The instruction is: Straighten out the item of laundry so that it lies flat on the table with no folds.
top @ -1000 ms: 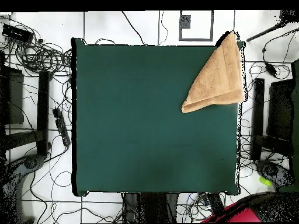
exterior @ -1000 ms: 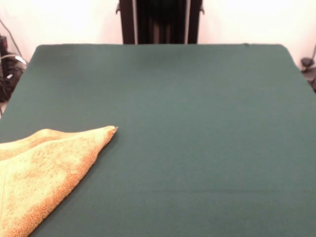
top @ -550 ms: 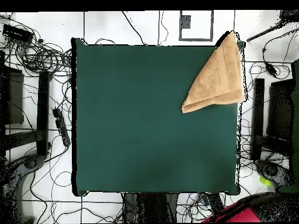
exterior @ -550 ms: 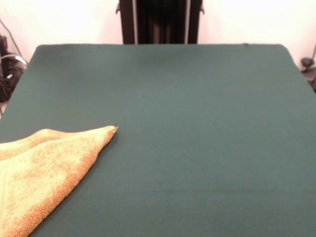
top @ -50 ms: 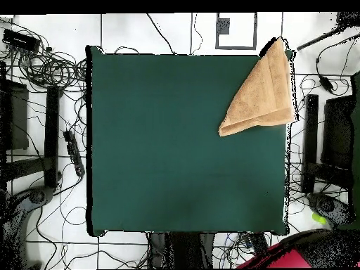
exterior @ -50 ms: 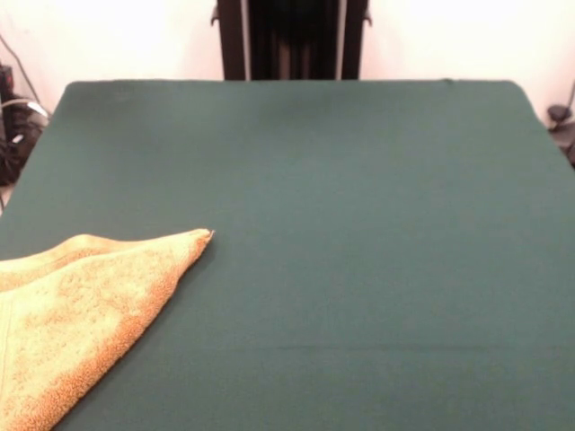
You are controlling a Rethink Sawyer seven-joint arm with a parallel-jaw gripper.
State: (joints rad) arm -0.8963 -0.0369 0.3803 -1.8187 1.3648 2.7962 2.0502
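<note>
Nothing is seen to have moved since the earlier frames: the towel [exterior @ -50 ms: 76, 314] and counter [exterior @ -50 ms: 359, 224] lie exactly as before. No tool is shown in either view, so its state cannot be told. The orange-yellow towel [top @ -50 ms: 261, 91] is folded into a triangle at one corner of the green counter [top @ -50 ms: 162, 155], slightly overlapping the counter's edge, with one point directed toward the counter's middle.

We count: towel [exterior @ -50 ms: 76, 314] [top @ -50 ms: 262, 91] — 1 | table [exterior @ -50 ms: 359, 224] [top @ -50 ms: 169, 155] — 1 | loose cables on the floor [top @ -50 ms: 46, 67] — many, too tangled for us to count
</note>
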